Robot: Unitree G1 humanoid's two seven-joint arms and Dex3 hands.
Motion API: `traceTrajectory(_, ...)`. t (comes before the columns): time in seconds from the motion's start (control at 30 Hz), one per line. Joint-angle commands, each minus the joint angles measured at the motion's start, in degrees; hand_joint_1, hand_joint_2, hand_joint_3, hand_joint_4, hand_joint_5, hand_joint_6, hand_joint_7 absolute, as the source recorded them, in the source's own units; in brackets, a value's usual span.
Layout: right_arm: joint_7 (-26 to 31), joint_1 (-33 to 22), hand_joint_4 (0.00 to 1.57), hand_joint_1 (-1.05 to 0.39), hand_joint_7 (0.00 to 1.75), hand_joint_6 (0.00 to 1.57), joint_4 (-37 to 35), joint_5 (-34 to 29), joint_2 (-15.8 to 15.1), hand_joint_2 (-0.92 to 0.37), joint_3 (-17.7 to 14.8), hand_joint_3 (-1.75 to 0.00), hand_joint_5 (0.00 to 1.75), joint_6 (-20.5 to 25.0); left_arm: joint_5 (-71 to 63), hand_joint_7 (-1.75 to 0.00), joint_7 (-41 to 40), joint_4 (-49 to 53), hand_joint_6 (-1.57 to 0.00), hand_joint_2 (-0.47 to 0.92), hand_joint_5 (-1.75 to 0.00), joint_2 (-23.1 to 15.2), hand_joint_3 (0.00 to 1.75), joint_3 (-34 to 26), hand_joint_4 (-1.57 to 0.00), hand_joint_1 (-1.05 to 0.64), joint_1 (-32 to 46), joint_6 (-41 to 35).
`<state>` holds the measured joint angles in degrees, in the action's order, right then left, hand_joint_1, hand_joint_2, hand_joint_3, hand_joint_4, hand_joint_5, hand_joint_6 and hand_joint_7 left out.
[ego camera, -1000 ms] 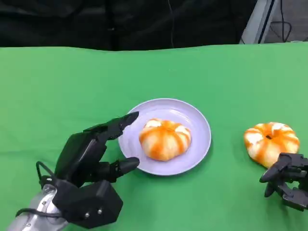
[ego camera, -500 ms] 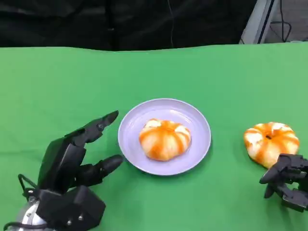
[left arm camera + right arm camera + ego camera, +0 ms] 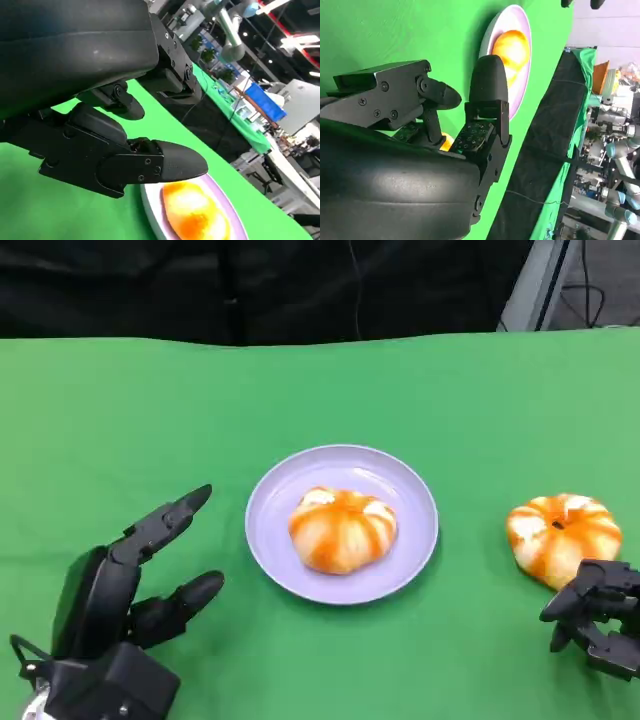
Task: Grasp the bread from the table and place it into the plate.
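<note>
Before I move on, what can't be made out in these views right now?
- Right black hand, head view: cut off by the frame edge; whether it touches the orange-and-white bread on the green table is unclear.
- That bread, right wrist view: just a sliver behind the fingers.
- Bread on the lilac round plate, left wrist view: cut off by the frame edge.

Overhead and wrist views sharing plate point(image 3: 341, 524)
</note>
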<state>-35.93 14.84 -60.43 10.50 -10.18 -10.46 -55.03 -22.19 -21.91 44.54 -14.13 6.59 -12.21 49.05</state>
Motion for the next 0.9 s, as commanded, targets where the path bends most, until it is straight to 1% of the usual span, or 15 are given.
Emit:
traceTrajectory(0.03,0.5,-0.1,0.87,0.11,1.02,0.91,-0.2,-0.2,-1.5,-0.83,-0.3,-0.66,1.42,-0.3,1.2,-0.02,0.3,1.4,-0.6,0.92,-0.03,-0.2,0.41,-0.8,-0.75,-0.71,0.0,1.7)
traceTrajectory(0.17,0.3,0.0,0.87,0.11,1.03,0.91,-0.3,-0.1,-1.4,-0.83,-0.3,-0.67,1.43,-0.1,2.1,-0.01,0.9,2.4,-0.61,0.92,-0.02,0.1,0.41,-1.1,-0.75,-0.7,-0.3,2.6)
traceTrajectory(0.43,0.5,0.1,0.87,0.1,1.03,0.91,-0.3,-0.1,-1.2,-0.83,-0.3,-0.66,1.43,0.5,6.7,-0.01,4.7,5.8,-0.63,0.92,-0.01,1.2,0.35,-2.6,-0.76,-0.6,-0.6,5.7)
traceTrajectory(0.47,0.5,0.1,0.87,0.1,1.03,0.91,-0.3,-0.1,-1.2,-0.83,-0.3,-0.66,1.43,0.4,7.9,-0.01,5.7,6.2,-0.63,0.92,-0.01,1.5,0.34,-2.9,-0.76,-0.57,-0.6,6.3)
traceTrajectory(0.53,0.5,0.0,0.86,0.1,1.03,0.9,-0.3,-0.2,-1.3,-0.83,-0.3,-0.66,1.43,0.2,10.9,-0.01,8.4,6.7,-0.64,0.92,-0.01,2.3,0.26,-3.6,-0.78,-0.45,-0.5,7.3)
traceTrajectory(0.63,0.9,0.0,0.86,0.11,1.03,0.9,-0.3,-0.4,-1.3,-0.84,-0.3,-0.66,1.42,0.1,15.2,-0.01,12.5,7.7,-0.65,0.92,-0.02,3.3,0.2,-4.8,-0.8,-0.32,-0.5,8.5)
traceTrajectory(0.67,0.9,0.0,0.86,0.11,1.03,0.9,-0.3,-0.4,-1.3,-0.84,-0.3,-0.66,1.42,0.1,15.9,-0.01,13.4,7.8,-0.65,0.92,-0.02,3.5,0.2,-5.1,-0.8,-0.3,-0.6,8.7)
traceTrajectory(0.73,0.6,0.0,0.86,0.11,1.03,0.9,-0.2,-0.2,-1.3,-0.84,-0.3,-0.66,1.42,0.4,16.7,-0.01,14.3,8.5,-0.65,0.92,-0.02,3.8,0.19,-5.8,-0.8,-0.28,-0.5,8.8)
traceTrajectory(0.77,0.5,0.0,0.86,0.11,1.03,0.9,-0.1,-0.1,-1.2,-0.84,-0.3,-0.66,1.42,0.6,16.9,-0.02,14.4,8.9,-0.69,0.92,-0.03,4.0,0.21,-6.2,-0.83,-0.2,-0.4,8.7)
traceTrajectory(0.83,0.5,0.0,0.86,0.11,1.03,0.91,-0.1,-0.2,-1.2,-0.84,-0.2,-0.65,1.43,0.7,17.6,-0.04,14.7,9.5,-0.73,0.92,-0.04,4.5,0.23,-7.0,-0.87,-0.14,-0.2,8.7)
traceTrajectory(0.9,0.9,0.0,0.86,0.11,1.03,0.91,-0.1,-0.4,-1.2,-0.84,-0.2,-0.65,1.43,0.3,18.5,-0.05,15.3,10.0,-0.82,0.92,-0.07,5.0,0.28,-7.9,-0.98,-0.08,-0.2,9.1)
